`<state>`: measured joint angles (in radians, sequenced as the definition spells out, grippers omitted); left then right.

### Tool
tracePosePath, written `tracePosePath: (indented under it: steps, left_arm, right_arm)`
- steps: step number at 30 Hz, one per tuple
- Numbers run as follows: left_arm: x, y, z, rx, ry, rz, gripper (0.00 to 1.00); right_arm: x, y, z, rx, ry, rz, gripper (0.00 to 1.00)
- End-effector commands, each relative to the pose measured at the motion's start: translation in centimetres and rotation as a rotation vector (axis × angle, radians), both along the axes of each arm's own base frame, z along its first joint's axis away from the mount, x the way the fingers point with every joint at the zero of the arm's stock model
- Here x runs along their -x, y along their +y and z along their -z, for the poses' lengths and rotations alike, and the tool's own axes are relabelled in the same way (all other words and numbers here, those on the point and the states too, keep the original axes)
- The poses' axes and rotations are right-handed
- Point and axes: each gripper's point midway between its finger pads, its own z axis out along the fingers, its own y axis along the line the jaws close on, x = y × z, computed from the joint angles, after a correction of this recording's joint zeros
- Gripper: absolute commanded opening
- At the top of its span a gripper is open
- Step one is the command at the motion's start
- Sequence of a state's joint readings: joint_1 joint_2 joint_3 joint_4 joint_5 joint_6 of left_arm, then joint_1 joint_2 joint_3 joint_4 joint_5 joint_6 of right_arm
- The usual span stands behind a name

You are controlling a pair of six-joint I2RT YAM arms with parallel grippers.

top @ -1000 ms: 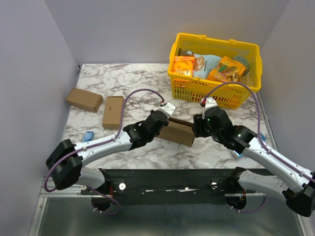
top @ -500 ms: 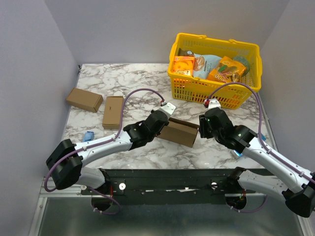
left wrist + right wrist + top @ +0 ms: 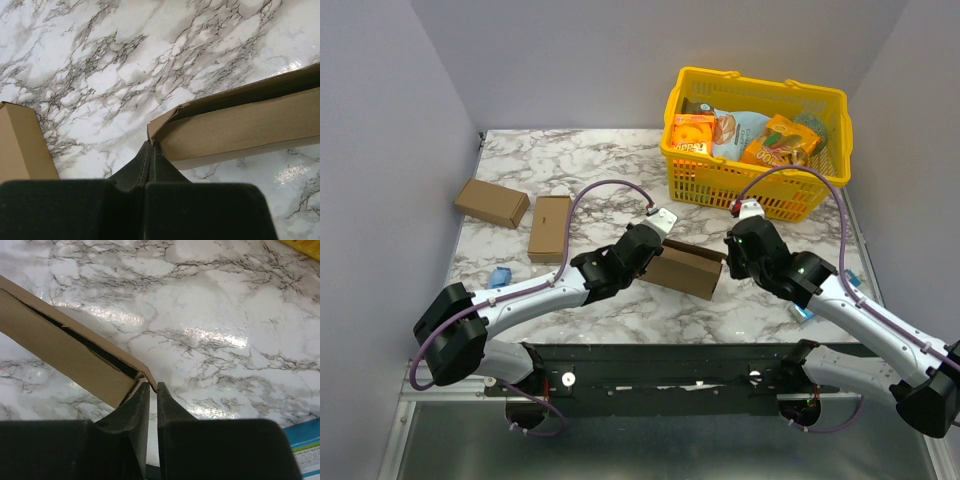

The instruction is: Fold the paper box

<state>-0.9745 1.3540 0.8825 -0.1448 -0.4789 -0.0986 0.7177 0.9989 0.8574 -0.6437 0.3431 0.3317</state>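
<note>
Two arms meet over the paper box (image 3: 688, 270), which lies on its side on the marble table (image 3: 610, 160), in the near middle between them and just in front of the yellow basket (image 3: 760, 75). The box is a long, partly flattened brown sleeve with its upper seam gaping and a dark slit running along its length. The left gripper (image 3: 151, 145) sits at the box's left end with its fingers pressed tightly together, and the left wrist view shows the corner of the end flap running straight into the seam between the tips, nipped there. The right gripper (image 3: 153, 385) sits at the opposite end with its fingers (image 3: 135, 410) drawn almost together and only a thin dark gap between them. The box's right corner touches the tips at the top of that gap, but the views do not show whether the cardboard is actually caught. Two smaller cardboard boxes lie well apart from the work on the left side of the table, one (image 3: 492, 203) near the wall and the other (image 3: 550, 228) just beside it. A small blue item (image 3: 499, 277) rests near the left arm's elbow. The edge of a blue packet (image 3: 302, 450) shows at the lower right of the right wrist view. Colourful snack packets fill the basket.
</note>
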Motion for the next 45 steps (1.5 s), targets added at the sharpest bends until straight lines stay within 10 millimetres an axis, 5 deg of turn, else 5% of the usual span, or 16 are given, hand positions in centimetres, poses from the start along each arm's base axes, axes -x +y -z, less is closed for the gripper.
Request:
tracePosePath:
  steps: [1, 6, 16, 45]
  left_arm:
    - [3.7, 0.9, 5.8, -0.098, 0.214, 0.076, 0.0]
    - [3.8, 0.6, 5.8, -0.087, 0.22, 0.082, 0.0]
    - [3.6, 0.8, 6.8, -0.126, 0.235, 0.059, 0.0]
    - [3.9, 0.0, 7.1, -0.148, 0.218, 0.057, 0.0]
  right_arm:
    - [-0.6, 1.3, -1.0, -0.043, -0.02, -0.038, 0.1]
    - [-0.5, 2.8, -1.5, -0.108, 0.015, -0.059, 0.01]
    - [-0.3, 5.0, -3.0, -0.201, 0.095, -0.055, 0.01]
    - [0.7, 5.5, -1.8, -0.3, 0.144, -0.017, 0.0]
